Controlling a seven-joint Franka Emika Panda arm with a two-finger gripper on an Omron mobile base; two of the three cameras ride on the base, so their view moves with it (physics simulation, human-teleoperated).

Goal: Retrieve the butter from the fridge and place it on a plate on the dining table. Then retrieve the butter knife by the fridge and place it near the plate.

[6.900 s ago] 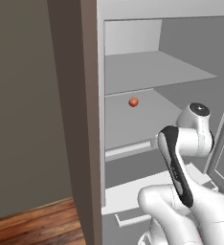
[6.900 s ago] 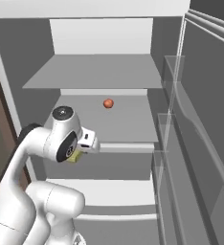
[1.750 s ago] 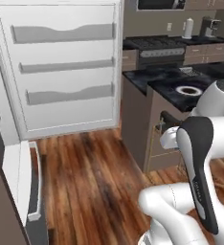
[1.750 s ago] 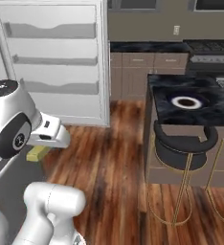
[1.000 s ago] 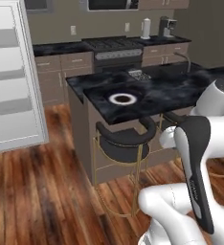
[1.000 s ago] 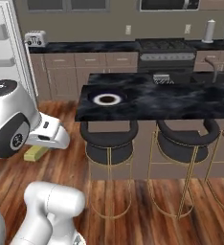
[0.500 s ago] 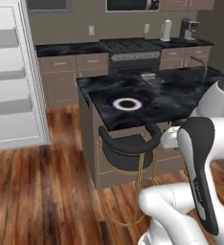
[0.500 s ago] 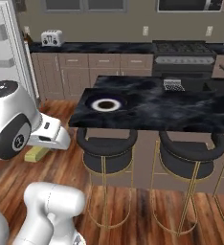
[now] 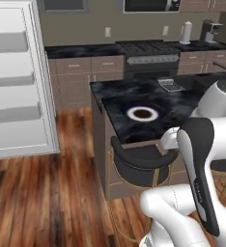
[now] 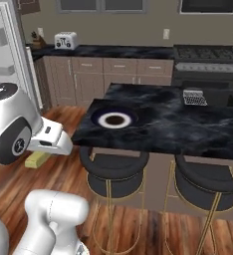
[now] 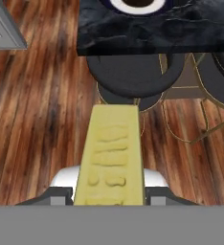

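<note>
One yellow stick, the butter (image 11: 111,158), stands in the lower middle of the hand view, held between the two sides of the end effector (image 11: 109,191), which is clenched on it. In the right base view the same butter (image 10: 37,159) shows at the left of the frame, just under the white wrist, above the wooden floor (image 10: 153,226).

The table (image 10: 188,127) with the black veined top takes the middle of the right base view, and the plate (image 10: 114,119) lies near its left corner. The dark centre of the plate carries nothing that I can see. In the left base view the plate (image 9: 143,114) is in the middle of the frame, on the table (image 9: 129,96). In the hand view the plate (image 11: 135,5) is cut by the upper edge, and the table (image 11: 157,28) crosses the top of the frame.

Two round dark stools (image 10: 113,172) stand under the near edge of the table in the right base view. A small grey object (image 10: 193,97) lies on the table at the right, well apart from the plate; I cannot tell what it is.

The open door of the fridge (image 9: 16,82), with pale shelves, is at the left of the left base view. A toaster (image 10: 65,40) stands on the far counter in the upper left of the right base view
</note>
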